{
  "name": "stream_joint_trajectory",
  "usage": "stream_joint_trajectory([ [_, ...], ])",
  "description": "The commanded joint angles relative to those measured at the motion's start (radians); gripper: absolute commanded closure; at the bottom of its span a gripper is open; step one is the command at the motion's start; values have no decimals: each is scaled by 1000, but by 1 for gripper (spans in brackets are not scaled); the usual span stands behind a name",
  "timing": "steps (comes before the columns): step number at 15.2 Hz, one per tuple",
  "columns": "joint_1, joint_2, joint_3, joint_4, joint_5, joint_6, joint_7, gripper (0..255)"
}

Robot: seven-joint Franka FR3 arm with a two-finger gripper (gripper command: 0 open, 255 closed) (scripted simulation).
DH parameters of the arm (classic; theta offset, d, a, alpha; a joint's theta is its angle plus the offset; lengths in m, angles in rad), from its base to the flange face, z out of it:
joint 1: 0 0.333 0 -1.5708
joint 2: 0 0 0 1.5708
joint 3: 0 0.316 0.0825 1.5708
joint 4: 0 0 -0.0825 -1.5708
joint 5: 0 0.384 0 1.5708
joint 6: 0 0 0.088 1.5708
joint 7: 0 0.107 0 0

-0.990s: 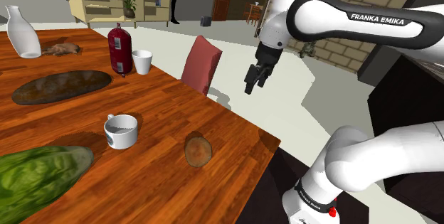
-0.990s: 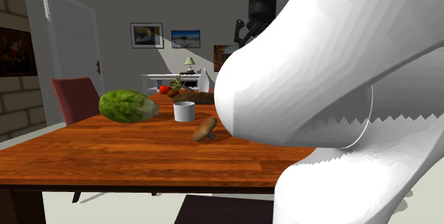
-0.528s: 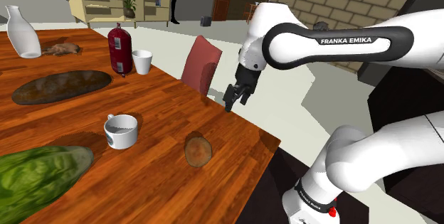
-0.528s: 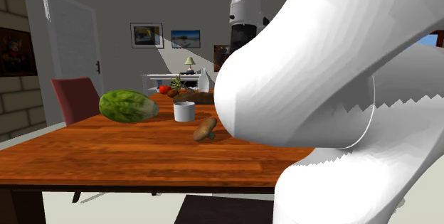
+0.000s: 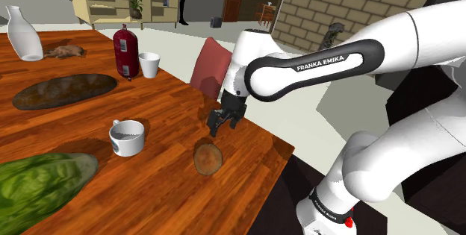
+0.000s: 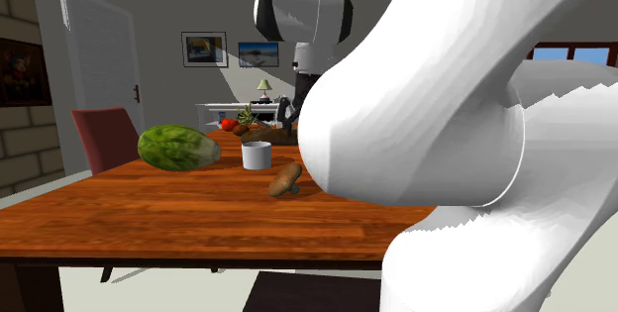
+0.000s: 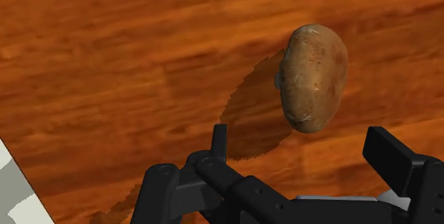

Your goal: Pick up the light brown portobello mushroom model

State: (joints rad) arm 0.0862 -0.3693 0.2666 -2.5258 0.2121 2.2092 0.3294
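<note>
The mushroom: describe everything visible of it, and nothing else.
The mushroom is a light brown, speckled oval lump with matte skin. In the second exterior view it looks elongated and tilted, with one end raised. It lies on the wooden table near the edge by the stand, apart from the white cup, and casts a shadow on the wood. Only the table touches it. The open pincer hangs above it, not in contact.
</note>
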Motion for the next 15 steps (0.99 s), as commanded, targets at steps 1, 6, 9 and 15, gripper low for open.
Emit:
stream_joint_trajectory([
  [1,6,66,25,3,11,71,35,0],
  [6,13,208,68,29,9,197,105,0],
  [9,12,239,72,14,5,243,106,0],
  [15,12,279,75,-4,-1,300,106,255],
])
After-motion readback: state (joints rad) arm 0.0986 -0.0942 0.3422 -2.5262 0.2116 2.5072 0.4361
